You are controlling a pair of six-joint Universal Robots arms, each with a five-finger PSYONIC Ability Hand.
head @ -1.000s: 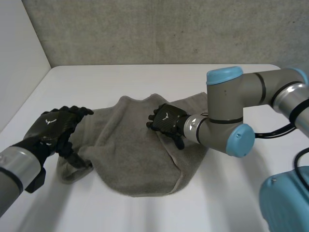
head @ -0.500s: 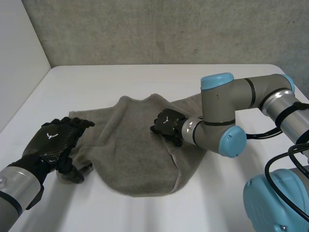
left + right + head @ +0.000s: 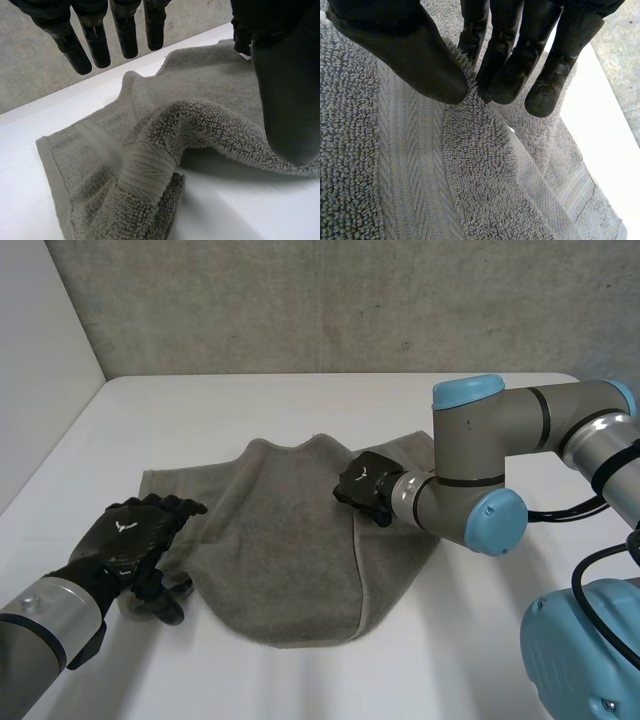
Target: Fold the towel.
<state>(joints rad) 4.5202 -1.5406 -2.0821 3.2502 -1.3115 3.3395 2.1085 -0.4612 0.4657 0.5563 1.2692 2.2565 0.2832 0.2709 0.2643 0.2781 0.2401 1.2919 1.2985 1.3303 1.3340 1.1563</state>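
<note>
A grey towel [image 3: 285, 550] lies rumpled and partly doubled over in the middle of the white table [image 3: 300, 400]. My right hand [image 3: 364, 486] sits on the towel's right part, at a folded edge. In the right wrist view its thumb [image 3: 405, 50] and fingers pinch a raised ridge of towel [image 3: 470, 165]. My left hand [image 3: 135, 538] hovers over the towel's left end with straight, spread fingers. In the left wrist view the bunched left end of the towel [image 3: 150, 150] lies under the left hand's fingers [image 3: 92, 42], apart from them.
A rough grey wall runs along the table's far edge and a white wall stands at the left. Bare table [image 3: 240, 210] lies in front of the towel, and more [image 3: 610, 125] shows past the towel's right edge.
My right hand has curled from open to a pinch on the towel's fold and shifted slightly right. The left hand has drifted down toward the towel's near left end, still open.
</note>
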